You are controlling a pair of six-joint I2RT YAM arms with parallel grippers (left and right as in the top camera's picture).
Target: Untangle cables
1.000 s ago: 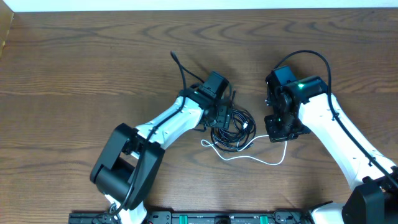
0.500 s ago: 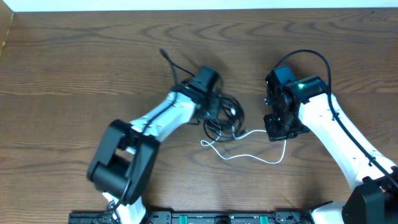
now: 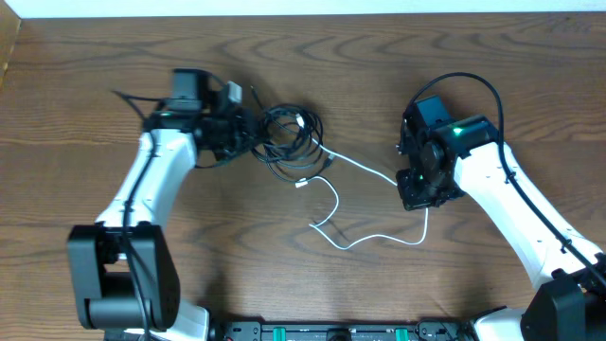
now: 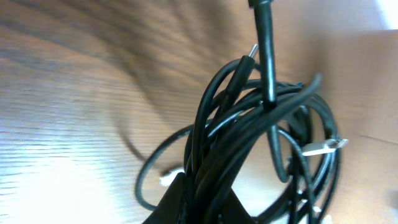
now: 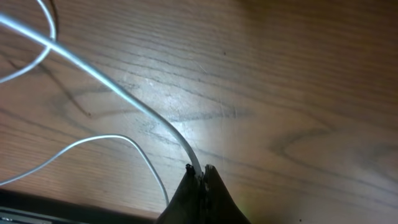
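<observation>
We clench our left gripper [image 3: 235,133] on the black cables [image 3: 286,137] bunched at the table's [image 3: 76,76] far left and pinch the white cable [image 3: 365,169] in our right gripper [image 5: 199,169] at right; pulling the taut cord further could cinch the knot or slip a grip.

Overhead stares straight down at the table [image 3: 95,57], black cable bundle [image 3: 284,133] in full view. Left wrist sits tight against that bundle, shared with overhead. Right wrist, off the bundle's right, holds the white cable [image 5: 127,94] well above the table.
</observation>
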